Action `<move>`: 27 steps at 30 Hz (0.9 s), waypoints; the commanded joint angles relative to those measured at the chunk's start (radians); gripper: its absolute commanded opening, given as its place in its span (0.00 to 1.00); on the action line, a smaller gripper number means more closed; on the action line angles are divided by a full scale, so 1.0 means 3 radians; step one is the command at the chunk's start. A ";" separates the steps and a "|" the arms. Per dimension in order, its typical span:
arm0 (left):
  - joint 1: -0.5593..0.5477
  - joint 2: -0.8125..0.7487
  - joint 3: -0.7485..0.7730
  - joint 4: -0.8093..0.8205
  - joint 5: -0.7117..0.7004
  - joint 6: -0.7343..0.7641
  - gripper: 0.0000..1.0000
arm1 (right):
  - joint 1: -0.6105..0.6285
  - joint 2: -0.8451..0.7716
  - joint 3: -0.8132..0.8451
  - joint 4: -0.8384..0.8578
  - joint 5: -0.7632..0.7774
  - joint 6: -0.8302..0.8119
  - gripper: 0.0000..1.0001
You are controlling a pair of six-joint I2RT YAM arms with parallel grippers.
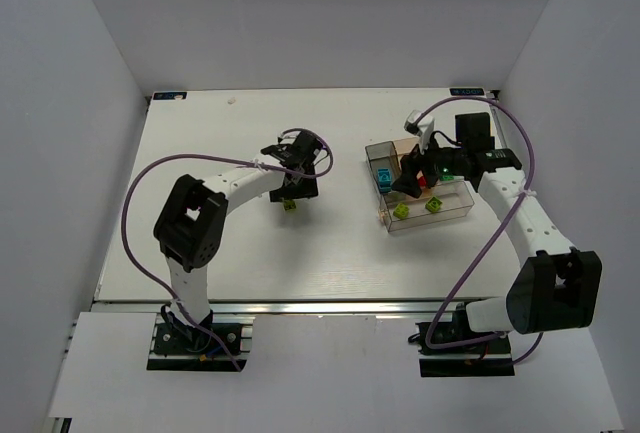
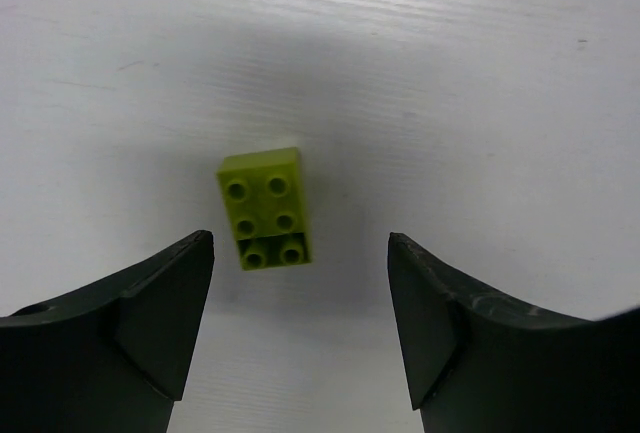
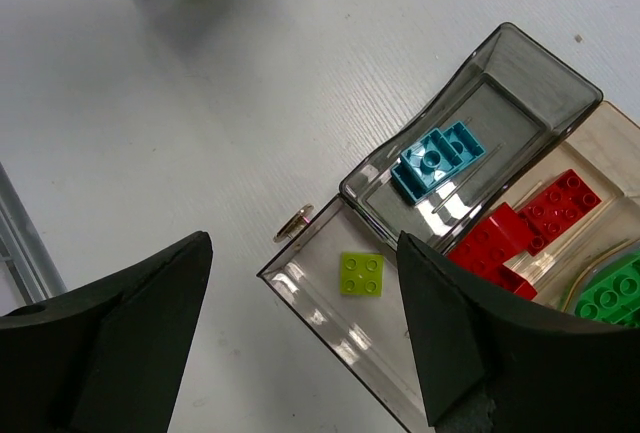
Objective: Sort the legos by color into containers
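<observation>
counter (image 1: 330, 253): white, matte; faint grain lines in L wrist view
walls (image 1: 300, 13): plain pale panels at far, L & R sides
rail (image 1: 300, 306): metal strip along near edge of counter
corner tags: small bluish markers, far-L (image 1: 170, 95) & far-R (image 1: 467, 90) corners
metal bit (image 3: 293, 222): small, brass-coloured, fixed to end of clear box; type unclear
speck (image 1: 232, 101): tiny mark nr far edge

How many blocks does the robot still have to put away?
Almost done. A blue brick, red bricks, a green brick and two yellow-green bricks already lie in the box. Both claws are open and empty: the right claw over the box, the left claw over the loose yellow-green brick on the table. That is the only one I can see left.
</observation>
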 commanded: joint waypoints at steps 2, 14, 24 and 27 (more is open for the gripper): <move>0.0020 -0.0183 0.0014 -0.0375 -0.0332 0.0074 0.80 | -0.0029 -0.0098 -0.0085 0.0140 -0.0067 0.0097 0.80; -0.0010 -0.0144 -0.0191 -0.0145 -0.0261 0.0059 0.80 | -0.0029 -0.0026 -0.0003 0.0130 -0.0118 0.0118 0.80; 0.0082 0.0184 0.0029 -0.0042 -0.0138 0.0084 0.63 | -0.0039 -0.0139 -0.0070 0.0115 -0.0077 0.0128 0.81; 0.0148 0.0210 0.0055 -0.0037 -0.0128 0.0085 0.48 | -0.0039 -0.0159 -0.0075 0.0120 -0.0067 0.0123 0.81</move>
